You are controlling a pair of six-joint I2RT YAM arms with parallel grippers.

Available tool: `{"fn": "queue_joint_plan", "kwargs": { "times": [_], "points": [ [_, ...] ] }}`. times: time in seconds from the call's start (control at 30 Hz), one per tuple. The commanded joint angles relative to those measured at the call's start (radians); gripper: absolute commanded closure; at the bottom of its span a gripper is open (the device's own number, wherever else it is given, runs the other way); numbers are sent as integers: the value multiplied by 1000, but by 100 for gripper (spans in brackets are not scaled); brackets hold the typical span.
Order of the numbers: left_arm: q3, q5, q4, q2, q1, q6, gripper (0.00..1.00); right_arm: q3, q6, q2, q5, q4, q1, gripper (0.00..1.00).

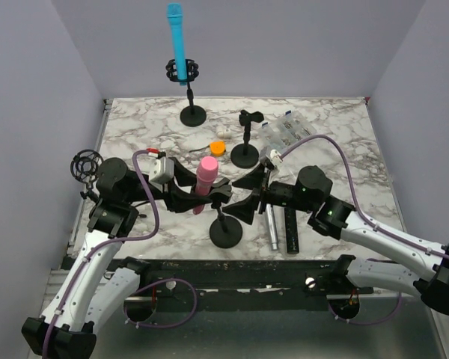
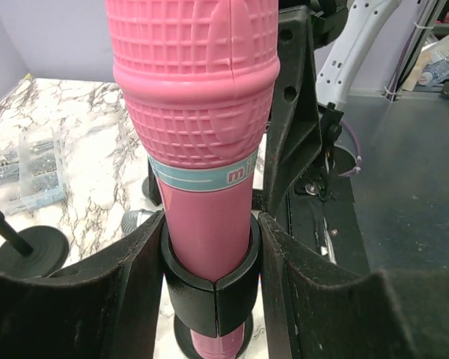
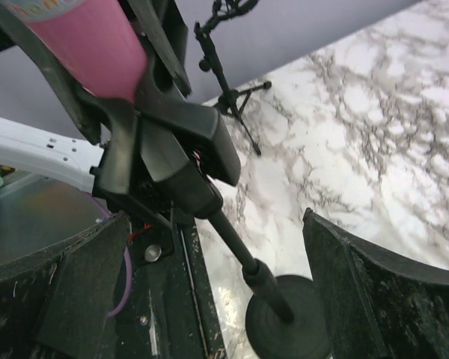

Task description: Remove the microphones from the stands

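A pink microphone (image 1: 206, 176) stands upright in the black clip (image 2: 209, 288) of a small stand with a round base (image 1: 226, 233) at the table's front centre. My left gripper (image 1: 202, 196) reaches in from the left. In the left wrist view its fingers (image 2: 127, 292) press on both sides of the clip, with the microphone (image 2: 202, 112) rising between them. My right gripper (image 1: 243, 196) is open on the right. In the right wrist view its jaws stand wide apart around the stand's pole (image 3: 232, 239) without touching it, above the base (image 3: 284, 318).
A blue microphone (image 1: 178, 41) stands in a stand at the back. An empty stand (image 1: 245, 153), an orange object (image 1: 218, 148) and a clear parts box (image 1: 288, 133) lie behind. A silver rod (image 1: 272, 224) and a black bar (image 1: 290, 230) lie at front right. A shock-mount stand (image 1: 84, 164) sits at the left edge.
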Motion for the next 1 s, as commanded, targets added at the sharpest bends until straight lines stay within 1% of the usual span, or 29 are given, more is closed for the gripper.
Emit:
{"fn": "queue_joint_plan", "kwargs": {
  "times": [0.0,0.1,0.23,0.37,0.4,0.5,0.57,0.77,0.87,0.97],
  "points": [
    [-11,9,174,-2,-11,-54,100,29,-82,-23,-34,91,5,0],
    [-15,-13,208,27,-23,-92,100,17,-105,-39,-34,91,5,0],
    [-1,-72,186,59,-25,-98,100,-8,-85,-57,-33,113,5,0],
    [-6,-85,219,79,-25,-140,99,-9,-81,-65,-43,114,6,0],
    [-7,-88,230,87,-25,-158,94,-10,-85,-68,-38,114,6,0],
    [-4,-102,238,104,-25,-185,67,-14,-74,-87,19,136,6,0],
    [-9,-113,235,95,-25,-179,53,-21,-77,-96,23,167,4,0],
    [-48,-111,286,56,-27,-179,38,4,-123,-62,23,167,4,0],
    [-50,-113,283,53,-31,-176,34,4,-141,-45,24,177,3,0],
    [-58,-116,281,42,-39,-164,32,1,-167,-39,-10,184,0,0]
  ]
}}
